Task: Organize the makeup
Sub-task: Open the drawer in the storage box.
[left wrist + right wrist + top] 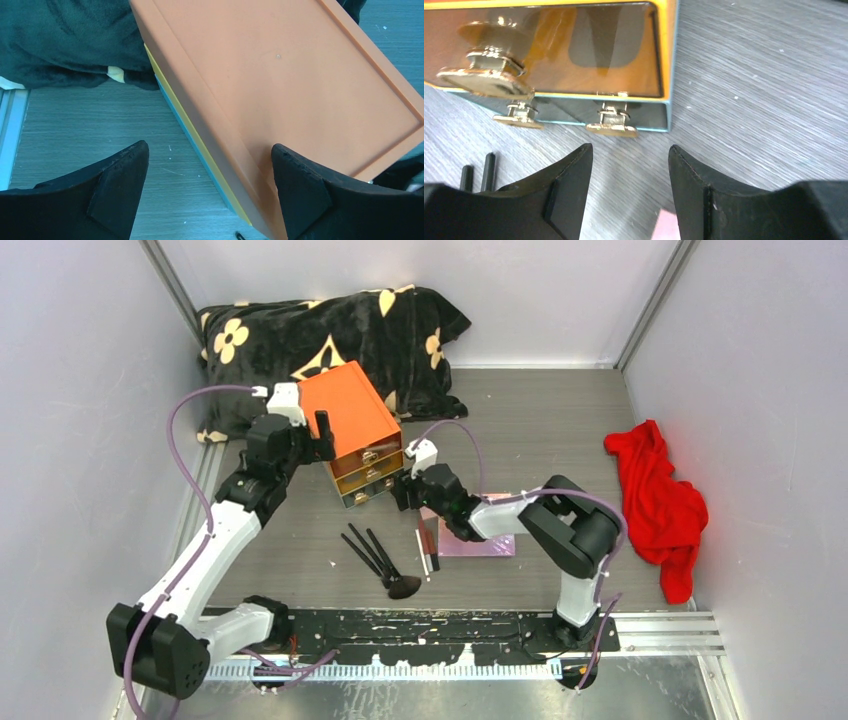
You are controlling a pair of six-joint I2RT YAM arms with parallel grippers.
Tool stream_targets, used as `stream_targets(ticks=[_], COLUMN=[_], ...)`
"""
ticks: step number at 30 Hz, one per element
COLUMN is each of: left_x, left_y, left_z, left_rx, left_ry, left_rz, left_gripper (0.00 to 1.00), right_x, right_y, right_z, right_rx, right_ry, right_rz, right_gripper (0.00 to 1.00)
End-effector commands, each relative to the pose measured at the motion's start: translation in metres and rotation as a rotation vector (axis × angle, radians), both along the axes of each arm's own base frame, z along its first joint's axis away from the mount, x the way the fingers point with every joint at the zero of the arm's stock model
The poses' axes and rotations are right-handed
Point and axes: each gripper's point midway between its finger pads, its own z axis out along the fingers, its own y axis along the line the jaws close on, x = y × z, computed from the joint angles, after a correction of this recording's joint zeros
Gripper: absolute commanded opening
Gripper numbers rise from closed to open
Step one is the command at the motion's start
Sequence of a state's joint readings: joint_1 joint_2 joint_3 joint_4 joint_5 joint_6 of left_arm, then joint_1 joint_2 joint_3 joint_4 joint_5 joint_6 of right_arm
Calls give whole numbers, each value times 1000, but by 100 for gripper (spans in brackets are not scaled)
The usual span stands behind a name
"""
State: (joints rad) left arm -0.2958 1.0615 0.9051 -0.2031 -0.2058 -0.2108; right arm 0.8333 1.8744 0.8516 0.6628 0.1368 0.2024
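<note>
Several thin black-handled brushes [372, 552], one with a fluffy brown head [404, 587], lie on the table in front of the orange box [350, 415]. Slim red and dark pencils [426, 550] lie beside the flat pink palette [480, 542]. My left gripper [324, 443] is open and empty, straddling the box's left top edge [210, 165]. My right gripper [403, 490] is open and empty, low at the box's front, just short of a gold knob [611, 127] on the bottom drawer [630, 155]. Brush handle ends [476, 172] and a palette corner [666, 227] show in the right wrist view.
A black cushion with cream flowers [330, 335] lies behind the box against the back wall. A red cloth [660, 505] lies at the right. Walls close in on the left, back and right. The middle drawer's knob [486, 82] juts out above the bottom one.
</note>
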Motion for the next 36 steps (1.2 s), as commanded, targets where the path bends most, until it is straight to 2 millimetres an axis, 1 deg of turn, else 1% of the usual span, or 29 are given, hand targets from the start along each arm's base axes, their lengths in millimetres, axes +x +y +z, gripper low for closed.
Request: stream_targets(ticks=[1, 3, 5, 8, 10, 12, 13, 15, 19, 23, 25, 29, 33, 36], left_x=[14, 22, 31, 42, 46, 47, 50, 49, 47, 48, 47, 45, 42, 41], left_y=[1, -2, -5, -11, -12, -13, -15, -14, -11, -8, -7, -3, 3, 5], left_z=[16, 22, 23, 16, 2, -8, -23, -38, -52, -63, -69, -74, -77, -83], left_rx=[-1, -5, -8, -18, -21, -27, -24, -24, -37, -52, -56, -60, -71, -78], left_ry=[-19, -33, -35, -30, -4, 11, 41, 63, 84, 103, 113, 125, 127, 134], left_rz=[23, 23, 18, 11, 13, 14, 14, 16, 20, 21, 18, 17, 20, 23], left_gripper=[92, 92, 92, 92, 92, 91, 91, 91, 90, 90, 90, 90, 90, 90], right_x=[-9, -17, -23, -29, -31, -30, -28, -24, -18, -14, -10, 1, 8, 14], right_y=[-7, -6, -2, 10, 20, 28, 31, 38, 55, 75, 80, 81, 75, 65], right_z=[53, 58, 63, 71, 74, 79, 81, 87, 100, 97, 94, 91, 88, 91], right_rx=[51, 35, 29, 22, 12, 18, 26, 41, 62, 53, 48, 44, 52, 75], right_ry=[-110, -115, -119, -127, -134, -141, -142, -150, -180, -185, -186, -191, -190, -203], right_rz=[25, 63, 99, 158, 185, 195, 196, 191, 189, 198, 187, 132, 67, -9], right_gripper=[62, 62, 62, 62, 62, 62, 62, 62, 62, 62, 62, 62, 62, 62])
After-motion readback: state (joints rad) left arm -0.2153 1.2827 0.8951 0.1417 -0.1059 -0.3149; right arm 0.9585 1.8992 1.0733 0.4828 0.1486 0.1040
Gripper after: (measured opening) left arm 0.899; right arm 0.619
